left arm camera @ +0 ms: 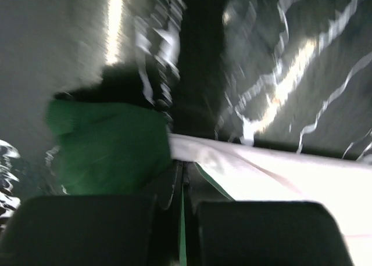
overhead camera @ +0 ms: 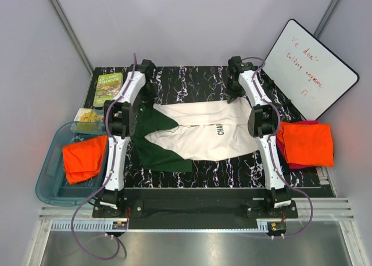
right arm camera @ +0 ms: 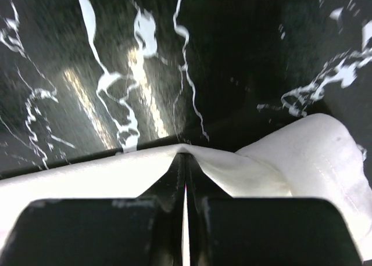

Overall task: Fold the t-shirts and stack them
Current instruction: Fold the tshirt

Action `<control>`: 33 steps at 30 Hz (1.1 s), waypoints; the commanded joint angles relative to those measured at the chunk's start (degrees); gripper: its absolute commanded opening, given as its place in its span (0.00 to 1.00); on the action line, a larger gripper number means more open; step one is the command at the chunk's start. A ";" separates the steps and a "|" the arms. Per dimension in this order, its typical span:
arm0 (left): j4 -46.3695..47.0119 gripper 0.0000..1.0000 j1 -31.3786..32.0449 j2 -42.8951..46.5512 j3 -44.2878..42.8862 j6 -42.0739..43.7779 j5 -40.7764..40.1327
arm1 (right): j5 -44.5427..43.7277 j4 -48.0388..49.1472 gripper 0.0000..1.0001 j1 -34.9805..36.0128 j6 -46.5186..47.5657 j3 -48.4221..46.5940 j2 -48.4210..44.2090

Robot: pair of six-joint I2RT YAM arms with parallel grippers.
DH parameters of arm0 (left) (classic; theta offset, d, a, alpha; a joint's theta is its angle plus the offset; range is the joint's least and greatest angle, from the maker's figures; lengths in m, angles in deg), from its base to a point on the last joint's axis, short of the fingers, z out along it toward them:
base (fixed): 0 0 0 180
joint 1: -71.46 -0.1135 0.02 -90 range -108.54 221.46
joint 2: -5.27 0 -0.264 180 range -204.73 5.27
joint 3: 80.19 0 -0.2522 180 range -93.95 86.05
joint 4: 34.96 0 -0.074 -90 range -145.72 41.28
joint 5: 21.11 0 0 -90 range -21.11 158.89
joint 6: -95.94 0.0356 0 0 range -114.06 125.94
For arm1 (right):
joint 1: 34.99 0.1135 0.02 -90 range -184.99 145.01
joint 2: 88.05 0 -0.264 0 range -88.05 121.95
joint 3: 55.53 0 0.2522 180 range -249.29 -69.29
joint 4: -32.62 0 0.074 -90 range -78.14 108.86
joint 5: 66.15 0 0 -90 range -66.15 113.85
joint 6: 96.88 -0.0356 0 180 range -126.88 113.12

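Stretching sideways across the black marble-patterned table point(overhead camera: 232, 170), the cream cloth t-shirt with dark green sleeves point(overhead camera: 203, 135) lies nearward of both arms' tips, its far edge pinched by the clenched left gripper point(left arm camera: 182, 176), seemingly beside a sleeve, and the clenched right gripper point(right arm camera: 186, 164).

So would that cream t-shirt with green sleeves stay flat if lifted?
Probably not: the cream, green-sleeved t-shirt lies creased, so looks floppy. Pinched by the left gripper and right gripper, it likely sags between them.

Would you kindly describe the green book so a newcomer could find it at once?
Start at the black marbled table. At its far left corner lies the green book. Unlike the dark green sleeve, it is a flat rectangle with a printed cover.
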 commanded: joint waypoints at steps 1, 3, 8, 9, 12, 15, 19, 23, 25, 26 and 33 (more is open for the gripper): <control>7.97 0.00 -4.06 0.26 -4.73 -4.16 -0.26 | -8.23 9.65 0.00 -1.73 0.07 -0.19 0.93; 11.22 0.00 -4.94 0.79 -5.62 -3.89 1.84 | -7.80 11.06 0.00 -2.34 0.16 -0.63 1.02; 17.91 0.00 -4.42 9.82 -1.60 1.63 10.82 | -0.61 12.29 0.00 -3.14 -0.63 -1.25 -1.34; 18.78 0.04 -3.63 12.28 2.94 2.34 12.04 | 0.28 13.69 0.00 -3.14 -0.80 1.02 -2.66; 19.94 0.42 -2.14 23.95 12.79 4.10 11.88 | 3.19 16.24 0.00 -3.05 -1.07 6.73 -8.90; 20.02 0.69 -1.43 30.22 23.16 4.54 10.48 | 4.77 16.25 0.00 -3.05 -0.81 11.12 -14.53; 19.94 0.78 -0.99 39.19 33.56 5.25 7.93 | 6.44 16.08 0.00 -3.05 -0.45 17.46 -22.16; 19.32 0.74 -0.90 43.33 41.21 5.69 5.47 | 7.58 15.90 0.00 -3.05 -0.19 23.26 -26.66; 18.88 0.73 -0.81 44.21 44.11 5.69 4.94 | 7.94 15.90 0.00 -3.05 -0.02 26.69 -28.59; 18.79 0.72 -0.81 44.47 45.08 5.77 5.02 | 8.02 15.90 0.00 -3.05 0.07 27.66 -29.21; 18.71 0.72 -0.73 40.01 49.04 7.01 7.57 | 7.59 15.90 0.01 -3.14 0.69 34.79 -32.03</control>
